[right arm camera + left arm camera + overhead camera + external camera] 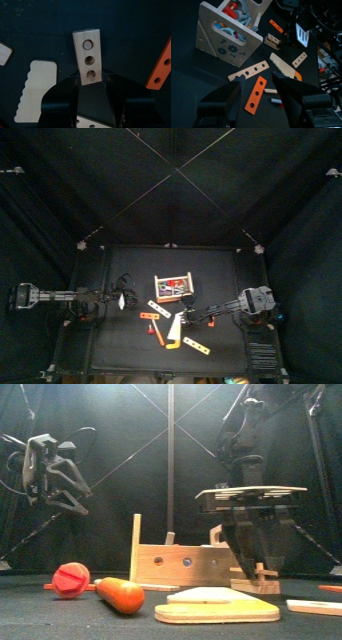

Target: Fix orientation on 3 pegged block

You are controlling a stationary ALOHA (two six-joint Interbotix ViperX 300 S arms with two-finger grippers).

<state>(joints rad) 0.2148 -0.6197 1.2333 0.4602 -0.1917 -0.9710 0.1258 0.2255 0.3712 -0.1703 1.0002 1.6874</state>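
From the front edge of the bench (27, 612), the nearest things are an orange-handled tool (120, 595) at about 7 o'clock and a flat saw-shaped wooden piece (217, 605) at 5 o'clock, with a red peg head (70, 577) just behind the tool. Behind those stands the wooden toolbox (181, 560), roughly mid-bench.

The task's thing, the 3-hole block (88, 59), is at about 4 o'clock, and the right gripper (92, 89) has its fingers closed on the block's lower end, around the last of the 3 holes. The rest of the block juts out free beyond the fingertips.

That end-on hold looks like the weak point. With so much of the block overhanging, any turn of the wrist may make it pivot or slip between the fingers. An orange strip (161, 66) and the saw piece lie close on either side; a swinging free end could knock them, or the toolbox.

Farthest off, at 9 o'clock, the left gripper (268, 102) hangs above the bench with its fingers wide and empty, to the left of another orange strip (256, 94).
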